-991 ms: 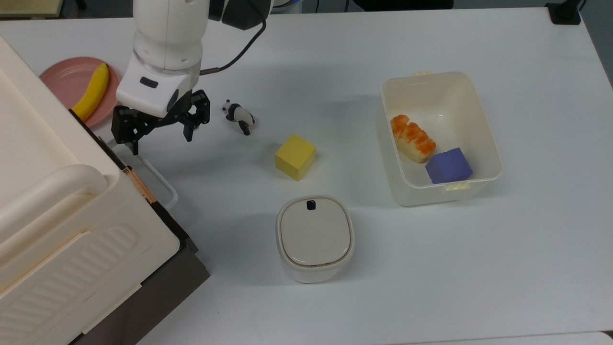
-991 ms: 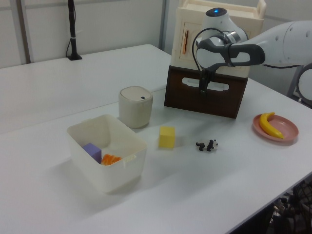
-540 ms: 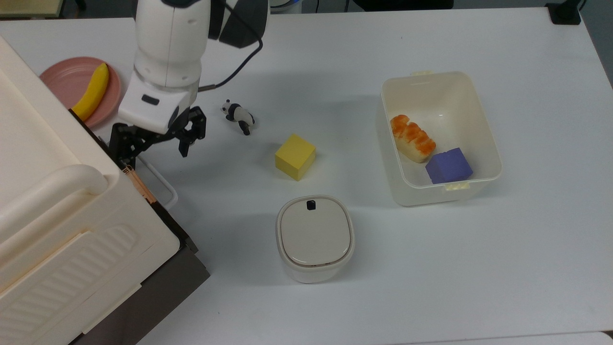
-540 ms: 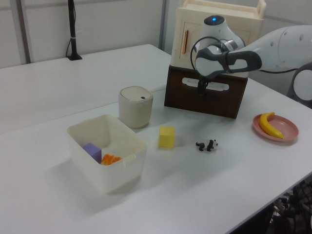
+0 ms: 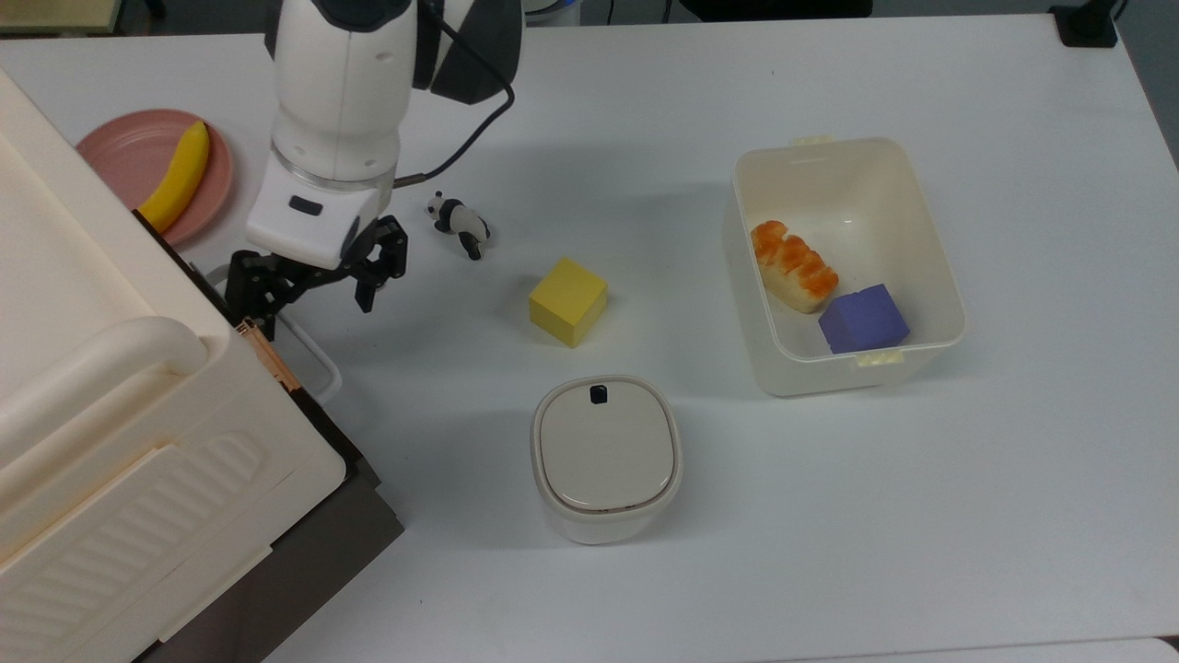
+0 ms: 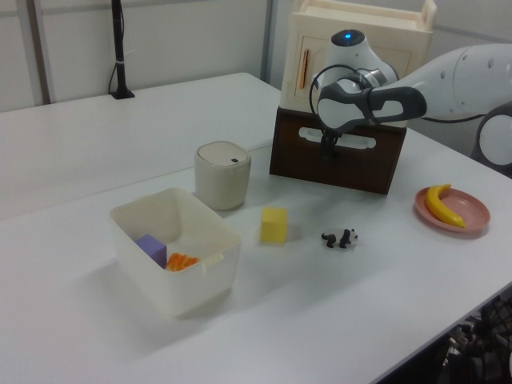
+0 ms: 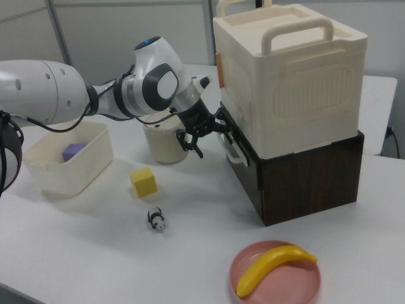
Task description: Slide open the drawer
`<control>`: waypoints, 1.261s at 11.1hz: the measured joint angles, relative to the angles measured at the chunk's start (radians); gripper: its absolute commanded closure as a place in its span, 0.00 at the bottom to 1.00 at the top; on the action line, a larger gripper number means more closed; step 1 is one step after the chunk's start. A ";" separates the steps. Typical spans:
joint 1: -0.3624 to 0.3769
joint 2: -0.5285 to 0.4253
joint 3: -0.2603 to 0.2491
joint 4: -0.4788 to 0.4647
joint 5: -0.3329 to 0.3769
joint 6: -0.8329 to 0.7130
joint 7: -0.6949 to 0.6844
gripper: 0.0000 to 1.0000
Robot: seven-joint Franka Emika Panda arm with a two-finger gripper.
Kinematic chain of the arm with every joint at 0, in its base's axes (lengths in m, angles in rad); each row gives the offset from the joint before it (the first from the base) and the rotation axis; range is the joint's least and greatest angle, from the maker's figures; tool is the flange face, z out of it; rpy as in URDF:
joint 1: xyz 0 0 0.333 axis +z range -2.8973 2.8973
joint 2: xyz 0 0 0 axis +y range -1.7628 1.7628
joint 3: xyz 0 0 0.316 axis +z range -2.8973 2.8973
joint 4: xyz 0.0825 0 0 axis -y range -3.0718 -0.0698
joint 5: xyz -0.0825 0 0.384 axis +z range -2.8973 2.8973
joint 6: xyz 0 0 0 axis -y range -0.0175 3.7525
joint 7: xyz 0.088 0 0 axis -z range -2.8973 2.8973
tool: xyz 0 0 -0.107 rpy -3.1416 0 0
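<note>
The drawer [image 6: 362, 171] is the dark brown base under the cream cabinet [image 5: 110, 405], and its front sits flush with that body. Its white loop handle [image 5: 309, 354] sticks out from the front; the handle [image 6: 352, 142] also shows in the left view and the handle [image 7: 229, 151] in the right view. My gripper [image 5: 309, 287] hangs open by the handle's middle, toward the end farther from the plate. One finger is close to the drawer front [image 5: 355, 460], the other out over the table. In the right view the gripper [image 7: 201, 135] sits just left of the handle, gripping nothing.
A toy panda [image 5: 458, 222] and a yellow cube [image 5: 567, 300] lie near the gripper. A lidded round container [image 5: 605, 456] stands in front of the cabinet. A white tub [image 5: 939, 276] holds bread and a purple block. A banana lies on a pink plate [image 5: 124, 157].
The gripper has slid along the drawer front, downward in the top view, toward the handle's bar. It stays open. The drawer has not moved.
</note>
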 measured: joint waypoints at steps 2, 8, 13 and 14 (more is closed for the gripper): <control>-0.007 0.000 0.029 0.009 0.000 0.002 0.000 0.00; -0.017 -0.002 0.039 0.020 0.000 0.002 0.000 0.01; -0.044 0.001 0.042 0.021 0.000 0.002 0.000 0.25; -0.044 0.001 0.042 0.022 0.000 0.002 0.000 0.26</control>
